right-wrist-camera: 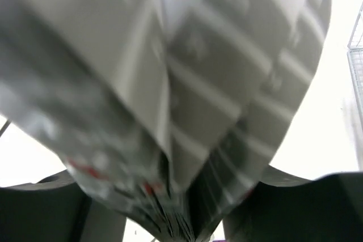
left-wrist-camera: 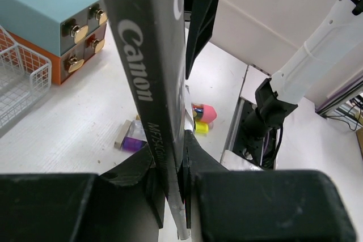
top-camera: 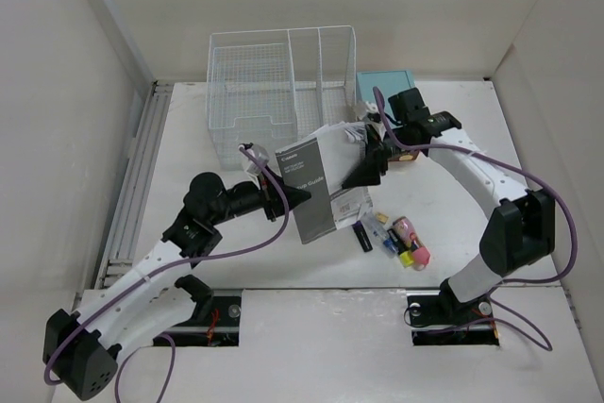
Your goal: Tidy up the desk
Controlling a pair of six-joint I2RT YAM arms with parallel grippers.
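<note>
Clamped between the fingers of the left end effector (top-camera: 286, 197): the near edge of a grey Canon booklet (top-camera: 316, 186), jaws pressed tight on cover and pages. Seen from the left wrist as a thin dark slab standing on edge, white lettering running along it.

Between the open jaws of the right end effector at the opposite side: a sheaf of the same booklet's pages, fanned and blurred in the right wrist view. Held by the left arm alone over the middle of the table (top-camera: 189, 167); contact of the lower corner with the surface not determinable.

White, matte, filling the floor of the enclosure, with a ribbed metal rail (top-camera: 132, 176) along the left edge.

At the far side: a white wire-mesh organizer (top-camera: 274, 82), upright, and just to its right a teal drawer box (top-camera: 387, 82) with brass pulls.

Near the front, right of the booklet: a loose cluster of small items, including a pink piece (top-camera: 411, 233) and a black stick (top-camera: 362, 237), lying flat.
</note>
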